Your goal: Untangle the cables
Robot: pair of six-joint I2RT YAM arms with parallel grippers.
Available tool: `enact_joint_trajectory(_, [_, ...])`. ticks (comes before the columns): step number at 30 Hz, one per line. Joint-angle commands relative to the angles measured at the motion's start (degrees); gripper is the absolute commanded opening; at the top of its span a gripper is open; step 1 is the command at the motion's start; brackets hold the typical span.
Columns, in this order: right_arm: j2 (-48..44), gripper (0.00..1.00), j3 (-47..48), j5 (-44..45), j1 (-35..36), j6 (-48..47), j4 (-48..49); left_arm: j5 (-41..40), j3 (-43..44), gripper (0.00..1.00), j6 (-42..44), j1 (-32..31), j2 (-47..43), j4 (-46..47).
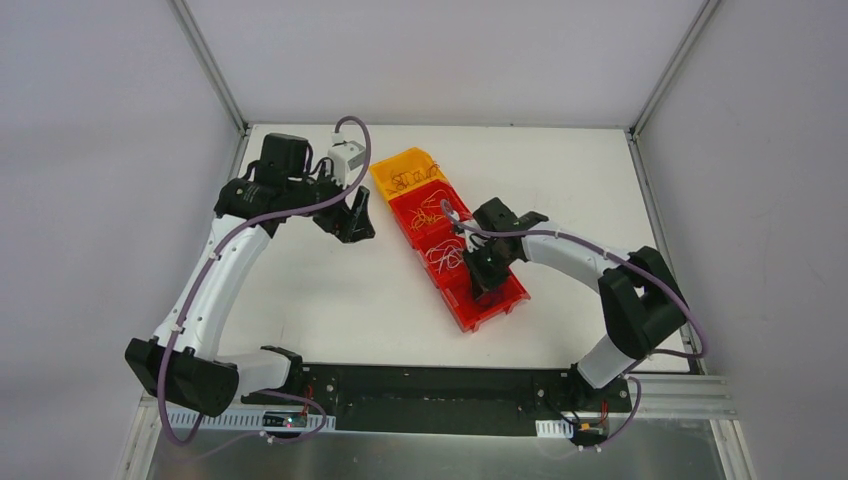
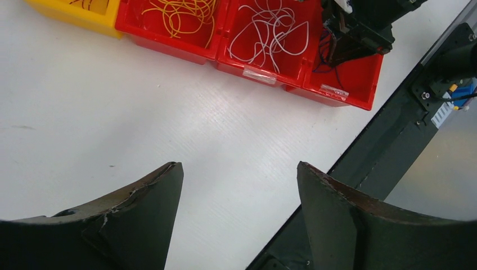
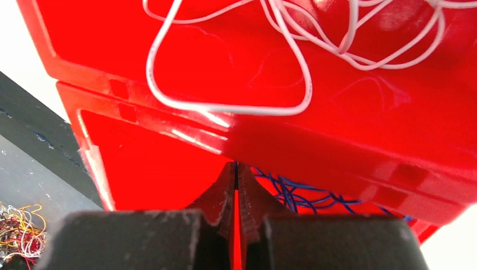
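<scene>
Four bins stand in a diagonal row: a yellow bin and three red bins. They hold sorted cables: orange-yellow cables, white cables and dark blue cables. My right gripper is down in the nearest red bin, shut, with a dark blue strand showing at its tips. It also shows in the top view. My left gripper is open and empty above bare table, left of the bins.
A clump of mixed red, yellow and white wires lies on the grey surface past the black rail. The white table has metal frame posts at its back corners.
</scene>
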Motion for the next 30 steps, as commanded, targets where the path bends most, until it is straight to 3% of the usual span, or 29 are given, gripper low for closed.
enact_joint_trajectory(1, [0.6,0.04,2.1,-0.1,0.5,-1.3,-1.3,-1.9,-0.2,0.80,-2.9,1.6,0.1,1.9])
enact_joint_trajectory(4, [-2.8,0.13,2.0,-0.4,0.5,-0.1,-1.8,-1.9,-0.4,0.97,-5.7,3.9,0.0,1.8])
enact_joint_trajectory(5, [-4.2,0.16,2.2,-0.1,0.5,0.3,-2.1,-1.5,-0.5,0.99,-6.5,4.9,-0.1,1.8])
enact_joint_trajectory(14, [-15.6,0.60,7.7,-0.2,-3.8,0.7,-10.0,2.4,0.7,0.99,-11.1,11.5,-0.3,0.2])
enact_joint_trajectory(18, [-18.8,0.76,8.7,-2.2,-9.6,1.1,-12.0,1.8,4.7,0.99,-7.9,11.5,2.4,-2.4])
enact_joint_trajectory(24, [-21.5,0.87,7.7,-6.2,-20.5,4.9,-12.3,-3.9,11.1,0.99,-7.5,11.5,9.6,-5.2])
enact_joint_trajectory(27, [-23.8,0.97,6.2,-7.9,-28.4,5.9,-12.2,-11.0,12.0,0.99,-9.8,11.8,13.2,-8.2])
enact_joint_trajectory(30, [-25.8,0.99,4.0,-7.0,-35.3,5.0,-12.4,-10.2,8.5,0.99,-10.9,13.9,15.3,-10.7])
